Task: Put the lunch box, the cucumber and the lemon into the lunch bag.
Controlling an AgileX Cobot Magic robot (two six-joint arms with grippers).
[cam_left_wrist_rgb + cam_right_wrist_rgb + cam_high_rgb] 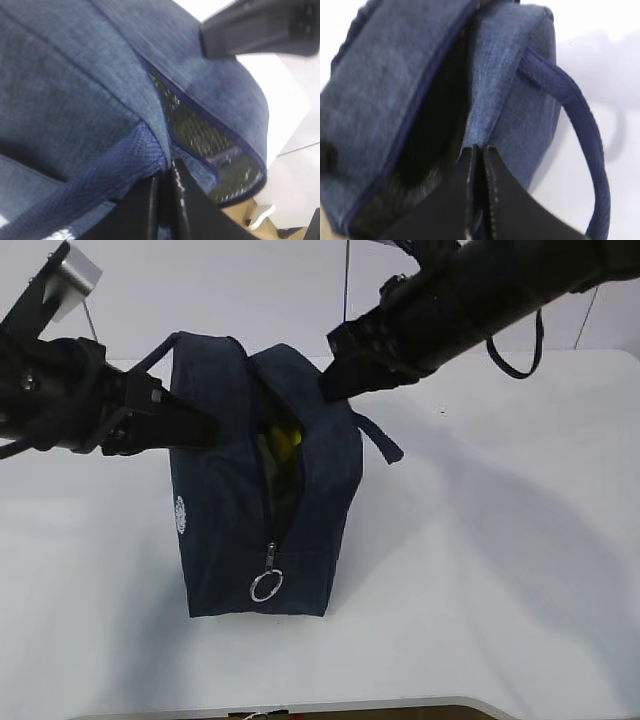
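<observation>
The navy lunch bag (225,520) stands in the middle of the white table, its top zipper open. The yellow lemon (286,440) shows inside through the gap. The lunch box and the cucumber are out of view. My left gripper (207,430) is shut on the fabric of the bag's left rim; in the left wrist view (167,167) it pinches cloth beside the mesh lining (200,131). My right gripper (330,387) is shut on the bag's right rim, seen in the right wrist view (479,151) next to the dark opening (437,120). The two hold the mouth apart.
The metal ring pull (266,585) hangs at the bag's near end, and a round white logo (181,515) is on its left side. One loop handle (580,120) hangs off the right side. The table edge (300,707) runs along the front.
</observation>
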